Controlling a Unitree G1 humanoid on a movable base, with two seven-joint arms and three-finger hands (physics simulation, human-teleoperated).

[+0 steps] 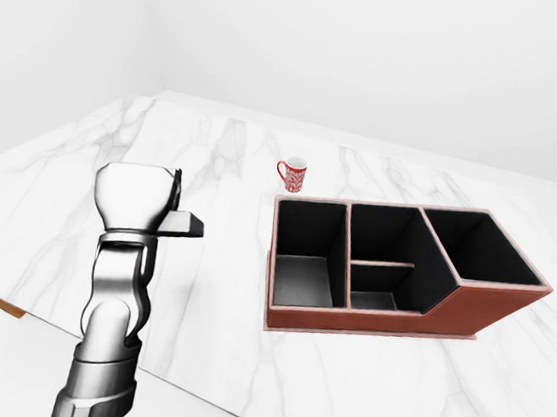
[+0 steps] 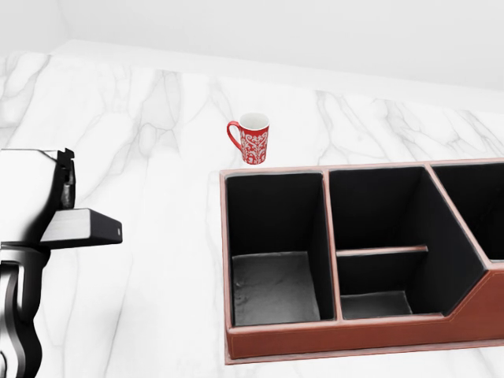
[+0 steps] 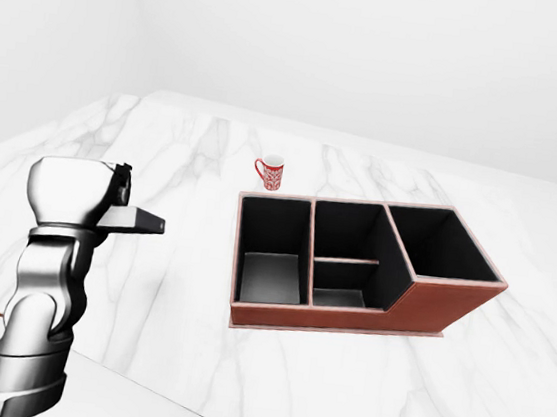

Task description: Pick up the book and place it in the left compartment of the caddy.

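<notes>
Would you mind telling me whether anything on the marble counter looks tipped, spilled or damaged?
Nothing stands out. The red mug stands upright above the caddy, whose compartments look empty and whole. The book is off the counter, held roughly level in the left hand. No spill shows.

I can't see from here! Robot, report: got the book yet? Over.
Left hand shut on the book, lifted off the marble table. Right hand out of view. Caddy left compartment empty; red mug stands beyond it, clear of the path.
</notes>
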